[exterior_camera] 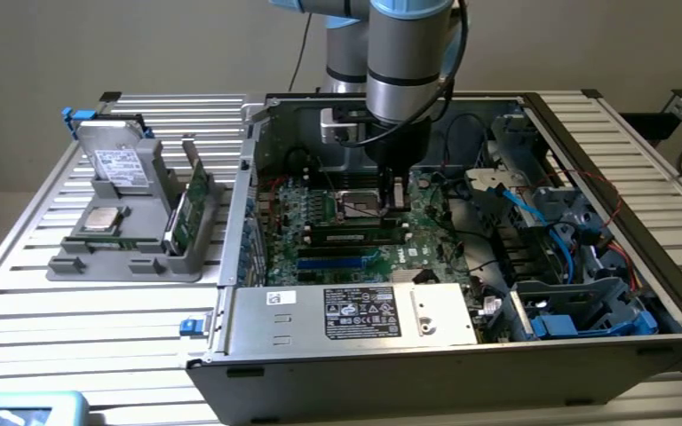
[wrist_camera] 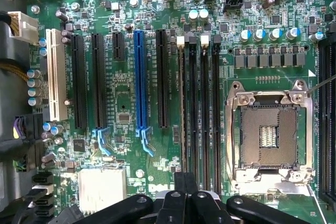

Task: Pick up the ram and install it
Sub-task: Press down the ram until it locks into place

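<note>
One arm (exterior_camera: pixel 407 71): down inside case (exterior_camera: pixel 436 382), over motherboard (wrist_camera: pixel 126 77).
Gripper (exterior_camera: pixel 396 188): fingers closed together, nothing seen between them.
Ram (exterior_camera: pixel 347 238): upright in black slot (exterior_camera: pixel 371 227), beside CPU socket (wrist_camera: pixel 268 135), near gripper.

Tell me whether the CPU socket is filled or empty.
Empty. In the wrist view the CPU socket shows its bare contact grid inside the metal frame, with no chip or cooler over it. The claw hangs shut above the motherboard.

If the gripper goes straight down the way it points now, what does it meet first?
Probably the motherboard, around the long black memory slots beside the empty CPU socket. The shut gripper hangs just above them; exact depth is unclear.
</note>
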`<state>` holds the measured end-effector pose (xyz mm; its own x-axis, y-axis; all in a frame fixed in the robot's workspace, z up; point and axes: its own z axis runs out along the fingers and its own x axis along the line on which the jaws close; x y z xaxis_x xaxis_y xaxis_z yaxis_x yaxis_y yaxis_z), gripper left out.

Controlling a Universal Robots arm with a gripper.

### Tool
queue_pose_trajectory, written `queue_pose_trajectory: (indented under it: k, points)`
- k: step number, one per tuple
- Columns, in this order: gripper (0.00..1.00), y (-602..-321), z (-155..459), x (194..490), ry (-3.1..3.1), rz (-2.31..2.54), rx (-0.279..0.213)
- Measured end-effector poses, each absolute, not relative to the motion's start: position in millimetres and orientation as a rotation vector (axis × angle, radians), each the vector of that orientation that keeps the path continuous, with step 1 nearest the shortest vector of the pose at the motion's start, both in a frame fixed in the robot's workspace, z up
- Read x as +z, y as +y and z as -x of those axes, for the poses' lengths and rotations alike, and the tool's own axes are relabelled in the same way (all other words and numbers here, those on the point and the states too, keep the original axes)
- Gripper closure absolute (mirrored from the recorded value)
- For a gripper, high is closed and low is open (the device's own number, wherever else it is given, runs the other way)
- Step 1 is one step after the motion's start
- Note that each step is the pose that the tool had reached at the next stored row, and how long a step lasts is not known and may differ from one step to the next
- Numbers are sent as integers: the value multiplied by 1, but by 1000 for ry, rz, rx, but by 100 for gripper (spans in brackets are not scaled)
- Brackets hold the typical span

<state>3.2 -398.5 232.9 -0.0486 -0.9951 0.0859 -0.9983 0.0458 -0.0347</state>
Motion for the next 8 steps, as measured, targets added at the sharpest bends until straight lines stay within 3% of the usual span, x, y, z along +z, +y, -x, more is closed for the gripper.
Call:
queue_pose_trajectory:
  k: [8]
  points:
    - [89,-398,-3,232,-2247,-2143,138]
